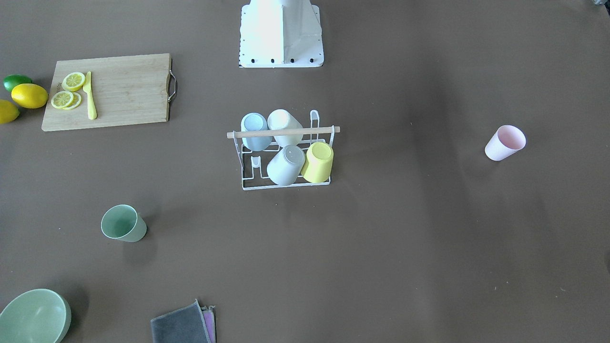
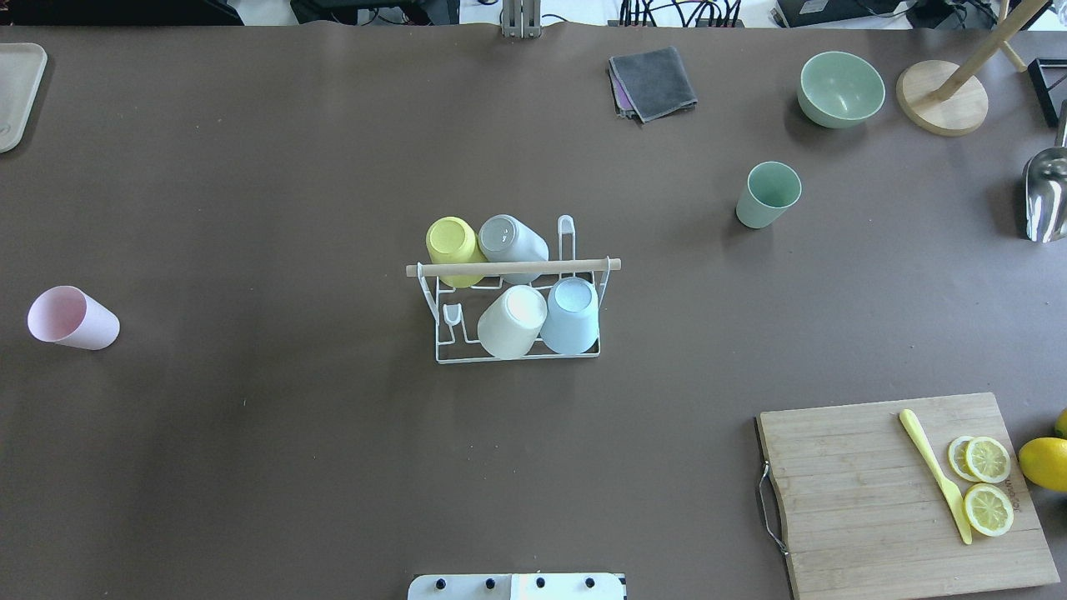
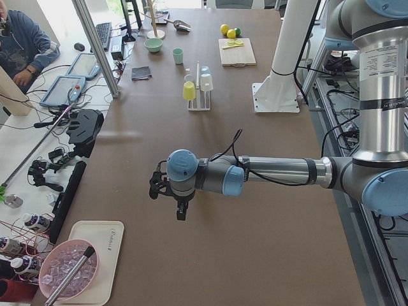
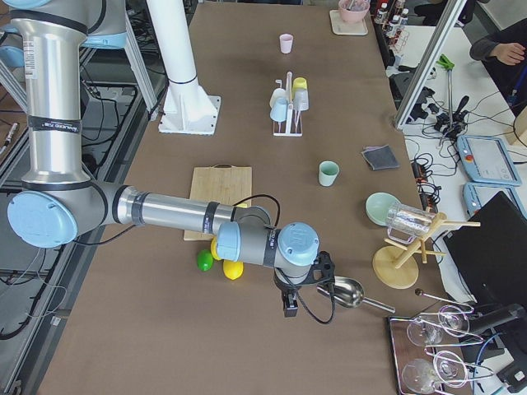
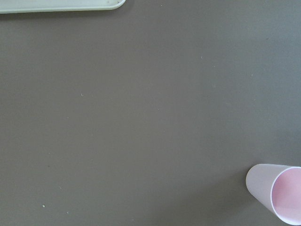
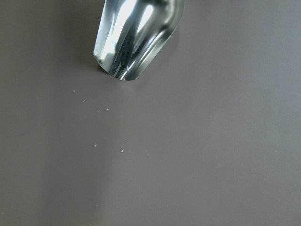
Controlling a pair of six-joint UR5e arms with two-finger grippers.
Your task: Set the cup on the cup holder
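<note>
- Left jaws and right jaws showed only in the side views, so how far they were open could not be told.
- Pink cup (image 2: 73, 317) stood upright on the surface (image 2: 250, 467), at 9 o'clock from the cup holder (image 2: 517, 268) and well apart from it. In the left wrist view it sat at 4 o'clock.
- Green cup (image 2: 767, 195) stood upright at 2 o'clock from the holder.
- Count: one holder, four cups bottoms-up on it, two loose cups.

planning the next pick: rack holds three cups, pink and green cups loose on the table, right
Not three: the rack holds four cups, yellow, grey, white and blue; the overhead view shows it. The pink cup and green cup are loose.
</note>
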